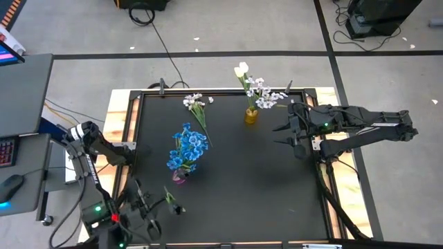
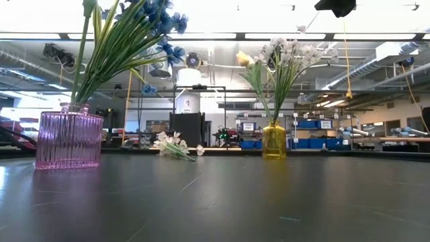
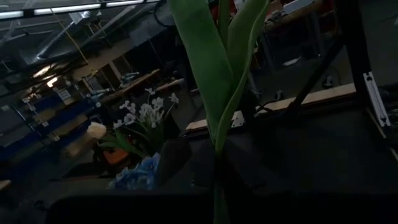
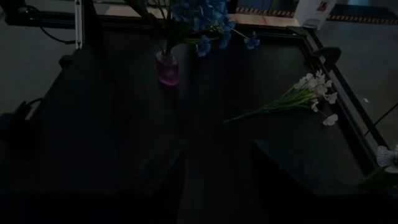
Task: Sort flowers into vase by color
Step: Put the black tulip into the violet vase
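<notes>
Two fingers of my left gripper were pinched shut on a green stem near the table's front-left; I judged it should ride upright to the matching vase. My right gripper waited with jaws spread. White sprays lay on the black mat, between the pink vase and the yellow vase; workshop benches behind

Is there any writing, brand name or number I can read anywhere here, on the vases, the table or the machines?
None can be read.
The pink vase and the yellow vase: plain glass, no label.
The black table: no markings.
The blue bins and signs in the room behind: marks too small and blurred to read.
The screen edge beside the table: colours only, no legible text.
</notes>
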Motion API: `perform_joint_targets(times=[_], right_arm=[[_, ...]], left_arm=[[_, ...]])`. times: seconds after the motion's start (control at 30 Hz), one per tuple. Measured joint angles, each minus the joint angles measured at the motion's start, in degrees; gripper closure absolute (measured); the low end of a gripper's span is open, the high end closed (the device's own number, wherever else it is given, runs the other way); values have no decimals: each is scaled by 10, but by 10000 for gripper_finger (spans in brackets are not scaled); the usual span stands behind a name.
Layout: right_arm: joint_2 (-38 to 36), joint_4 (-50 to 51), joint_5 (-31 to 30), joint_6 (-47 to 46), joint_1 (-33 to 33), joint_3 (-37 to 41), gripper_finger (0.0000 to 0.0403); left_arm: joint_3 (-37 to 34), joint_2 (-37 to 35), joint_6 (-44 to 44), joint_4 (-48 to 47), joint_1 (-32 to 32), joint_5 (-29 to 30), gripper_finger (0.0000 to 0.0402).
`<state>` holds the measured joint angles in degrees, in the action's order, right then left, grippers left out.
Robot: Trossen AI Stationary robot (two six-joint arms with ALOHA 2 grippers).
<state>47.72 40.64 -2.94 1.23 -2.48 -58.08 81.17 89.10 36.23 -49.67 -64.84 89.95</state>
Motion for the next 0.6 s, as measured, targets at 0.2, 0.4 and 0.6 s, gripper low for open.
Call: perform_joint_targets(times=[0.2, 0.4, 0.6], right_arm=[[0, 0, 0, 0, 0, 0, 213], [0, 0, 0, 0, 0, 0, 213], [0, 0, 0, 0, 0, 0, 213]], left_arm=[[0, 0, 259, -225, 0, 0, 381], [0, 0, 414, -365, 0, 0, 381], [0, 0, 485, -403, 0, -1, 381]])
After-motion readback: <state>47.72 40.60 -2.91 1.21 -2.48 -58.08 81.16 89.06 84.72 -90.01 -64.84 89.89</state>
